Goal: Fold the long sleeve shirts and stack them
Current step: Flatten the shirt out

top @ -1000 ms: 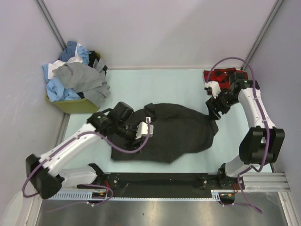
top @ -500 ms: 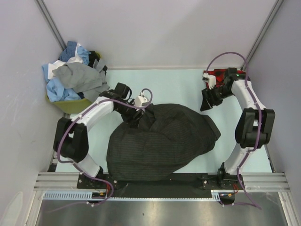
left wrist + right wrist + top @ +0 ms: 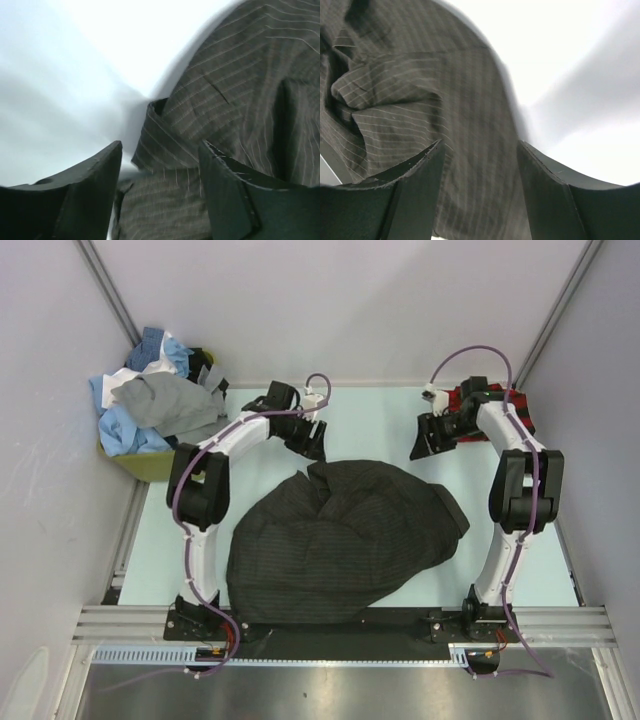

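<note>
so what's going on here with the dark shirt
A dark charcoal pinstriped shirt lies rumpled and unfolded on the pale table. The robot's left gripper and right gripper hover open past its far edge, holding nothing. A red-and-black plaid shirt sits far right; blue, white and grey shirts fill a yellow-green bin far left.
</note>
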{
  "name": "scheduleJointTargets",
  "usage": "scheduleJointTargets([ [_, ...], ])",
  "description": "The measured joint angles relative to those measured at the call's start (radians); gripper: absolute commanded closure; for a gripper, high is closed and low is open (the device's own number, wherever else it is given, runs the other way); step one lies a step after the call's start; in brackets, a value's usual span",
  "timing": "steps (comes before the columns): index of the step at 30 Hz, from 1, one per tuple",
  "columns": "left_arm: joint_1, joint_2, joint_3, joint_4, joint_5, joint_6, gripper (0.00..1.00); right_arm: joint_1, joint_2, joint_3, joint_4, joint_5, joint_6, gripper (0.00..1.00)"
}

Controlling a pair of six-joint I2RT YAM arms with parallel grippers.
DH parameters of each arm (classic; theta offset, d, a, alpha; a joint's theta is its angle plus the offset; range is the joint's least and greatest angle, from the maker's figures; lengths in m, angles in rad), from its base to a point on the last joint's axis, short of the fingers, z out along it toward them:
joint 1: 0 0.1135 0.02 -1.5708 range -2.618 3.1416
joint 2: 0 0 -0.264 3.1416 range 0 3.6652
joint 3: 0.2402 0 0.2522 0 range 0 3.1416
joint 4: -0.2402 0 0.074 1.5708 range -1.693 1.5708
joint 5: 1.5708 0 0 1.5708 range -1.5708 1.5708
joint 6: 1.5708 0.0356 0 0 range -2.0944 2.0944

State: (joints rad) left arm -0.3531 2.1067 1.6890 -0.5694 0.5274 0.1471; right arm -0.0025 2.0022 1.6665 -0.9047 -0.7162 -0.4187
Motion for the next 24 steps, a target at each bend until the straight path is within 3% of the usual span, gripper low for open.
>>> scheduleJointTargets([
  [3,-0.003,0.062,0.038,-0.025,-0.001,-0.018,0.37,-0.057,-0.011,-0.007,-0.02,0.002,-0.012,0.35],
  [8,-0.003,0.1,0.042,-0.08,0.01,-0.026,0.62,-0.102,-0.089,-0.071,-0.048,0.02,-0.037,0.34],
  [10,-0.003,0.118,0.06,-0.11,0.043,-0.031,0.66,-0.098,-0.126,-0.094,-0.055,0.02,-0.043,0.34],
  [12,-0.002,0.154,0.117,-0.151,0.09,-0.031,0.84,-0.095,-0.152,-0.108,-0.06,0.019,-0.046,0.34],
  [13,-0.002,0.182,0.168,-0.17,0.122,-0.031,1.0,-0.092,-0.163,-0.113,-0.061,0.019,-0.047,0.34],
  [20,-0.008,0.214,0.376,-0.227,0.201,0.005,1.0,-0.106,-0.173,-0.119,-0.066,0.017,-0.045,0.34],
  [24,-0.068,0.1,0.384,-0.241,0.159,0.132,1.0,-0.144,-0.18,-0.119,-0.07,0.004,-0.046,0.33],
])
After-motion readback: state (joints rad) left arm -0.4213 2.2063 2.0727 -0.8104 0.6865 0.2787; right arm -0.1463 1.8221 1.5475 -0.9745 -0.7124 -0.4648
